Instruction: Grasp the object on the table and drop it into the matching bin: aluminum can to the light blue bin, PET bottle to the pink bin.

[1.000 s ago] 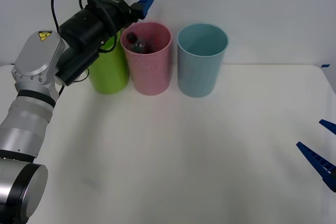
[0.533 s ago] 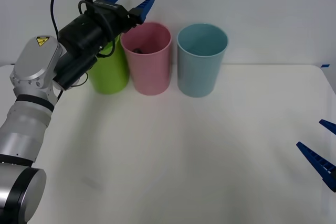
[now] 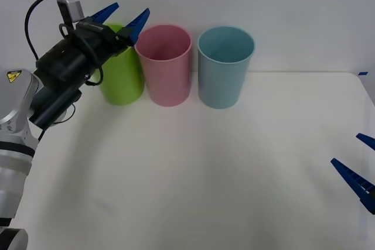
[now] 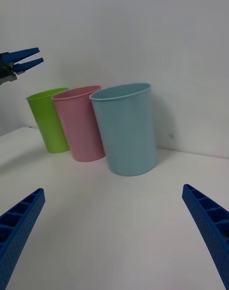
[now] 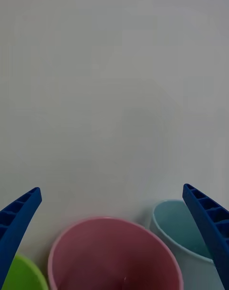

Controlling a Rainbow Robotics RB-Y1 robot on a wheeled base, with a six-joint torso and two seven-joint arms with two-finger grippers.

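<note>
The pink bin (image 3: pixel 167 74) stands in the middle of a row at the back of the white table (image 3: pixel 205 174), with the light blue bin (image 3: pixel 224 77) on its right. My left gripper (image 3: pixel 133 7) hangs open and holds nothing, up over the lime green bin (image 3: pixel 122 80) just left of the pink bin's rim. The left wrist view looks down on the pink bin (image 5: pixel 109 252) and the light blue bin (image 5: pixel 176 223) between the spread fingers. The PET bottle is out of view. My right gripper (image 3: pixel 345 149) stays open above the table's right edge.
From the right wrist view the three bins stand side by side: lime green bin (image 4: pixel 47 120), pink bin (image 4: pixel 83 123), light blue bin (image 4: pixel 126 128), with the left gripper (image 4: pixel 40 54) above them. A plain wall rises close behind the bins.
My left arm has drawn back to the left, from over the pink bin to over the green one. The bottle seen inside the pink bin a second ago has dropped from sight.
</note>
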